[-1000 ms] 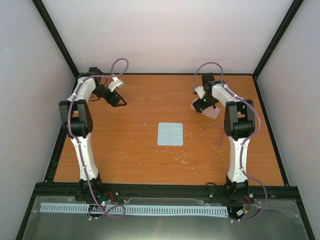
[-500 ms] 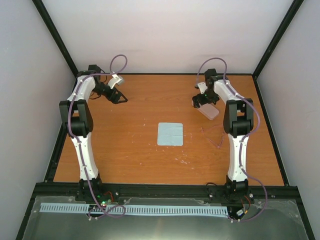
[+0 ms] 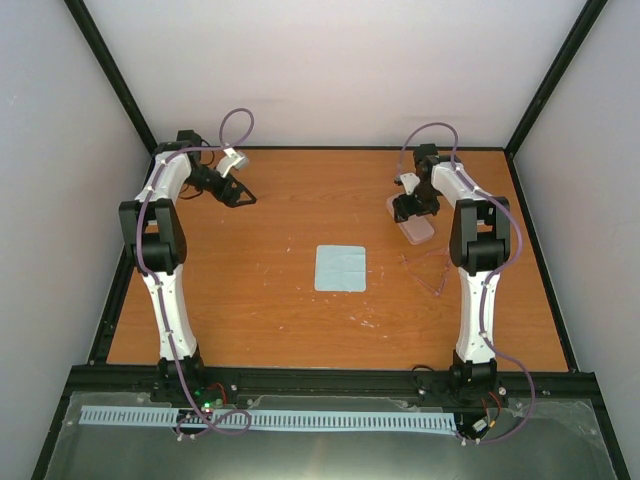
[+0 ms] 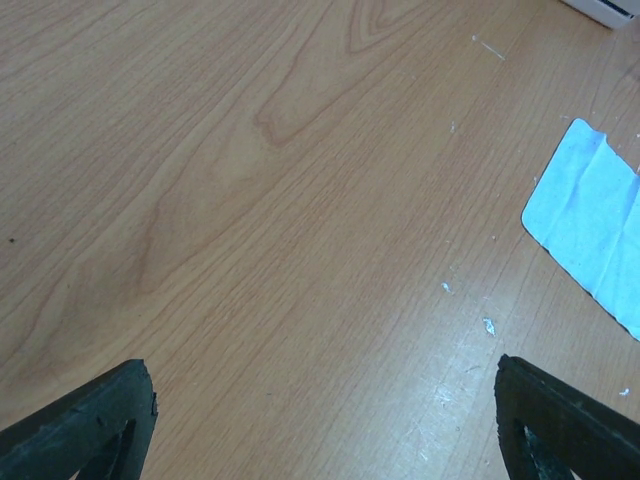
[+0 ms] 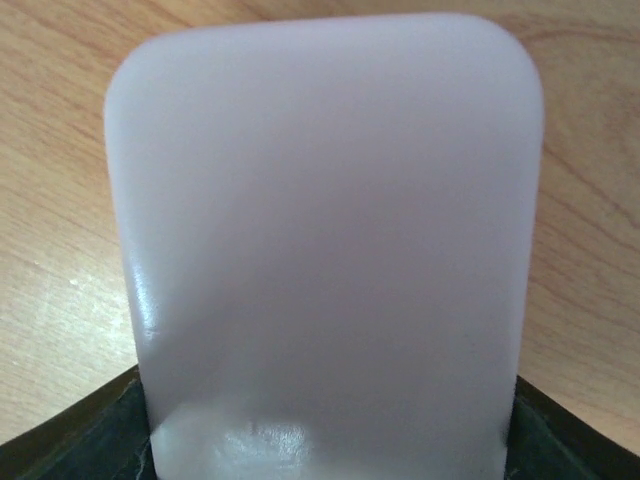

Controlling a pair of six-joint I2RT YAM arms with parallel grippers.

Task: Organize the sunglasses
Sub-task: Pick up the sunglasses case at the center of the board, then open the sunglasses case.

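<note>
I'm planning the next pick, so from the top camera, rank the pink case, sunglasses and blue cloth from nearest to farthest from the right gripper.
1. pink case, between the right gripper fingers, far right.
2. sunglasses, right side, toward the arm's base.
3. blue cloth, table centre.

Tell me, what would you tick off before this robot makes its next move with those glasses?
1. Grip: right tool holds the pink case, fingers against both sides. Ok.
2. Lid: whether the case is open for the sunglasses. Cannot tell; no seam shows.
3. Target: sunglasses lie on the near side of the case, apart from it. Ok.
4. Spare arm: left tool open, holding nothing. Ok.
5. Path: blue cloth lies apart from sunglasses and case. Ok.
</note>
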